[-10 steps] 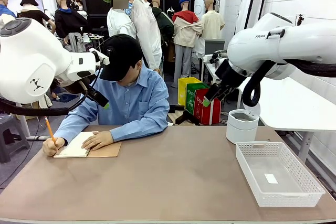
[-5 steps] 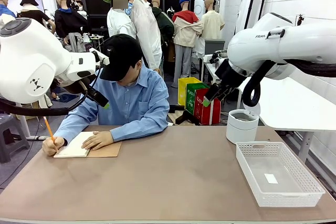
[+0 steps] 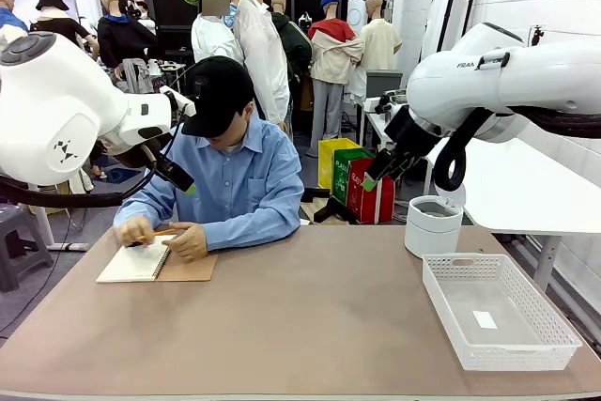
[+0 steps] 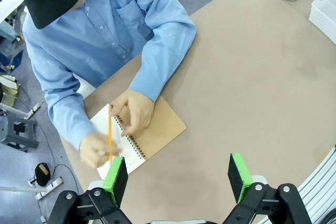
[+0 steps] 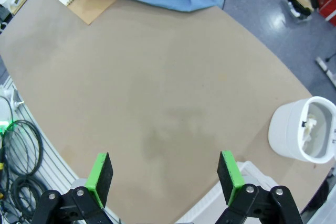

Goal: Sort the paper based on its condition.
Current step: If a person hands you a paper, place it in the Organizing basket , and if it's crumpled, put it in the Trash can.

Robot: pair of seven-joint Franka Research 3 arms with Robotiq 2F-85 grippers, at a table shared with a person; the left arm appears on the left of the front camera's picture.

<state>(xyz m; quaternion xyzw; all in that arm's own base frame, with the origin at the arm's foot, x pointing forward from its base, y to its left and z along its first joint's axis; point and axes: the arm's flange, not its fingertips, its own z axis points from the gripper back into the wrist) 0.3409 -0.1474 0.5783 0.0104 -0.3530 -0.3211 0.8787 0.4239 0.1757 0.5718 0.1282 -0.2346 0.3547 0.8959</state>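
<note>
Both claws are held high, spread wide and empty, apparently to leave room until paper is offered: the left claw (image 4: 177,176) over the notebook (image 4: 164,129), where a page (image 4: 100,123) is pressed under a person's hand (image 4: 134,115); the right claw (image 5: 164,172) over bare table (image 5: 157,77). A flat sheet (image 3: 485,319) is seen in the basket (image 3: 440,307), a likely wad (image 5: 314,124) in the tub (image 5: 283,132). Ample free tabletop is left between them; the basket lies by the right edge.

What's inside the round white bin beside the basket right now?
The round white bin holds a white wrinkly wad, possibly crumpled paper, against its inner wall. The bin's wall hides the rest of the inside, so I cannot tell how full it is.
</note>
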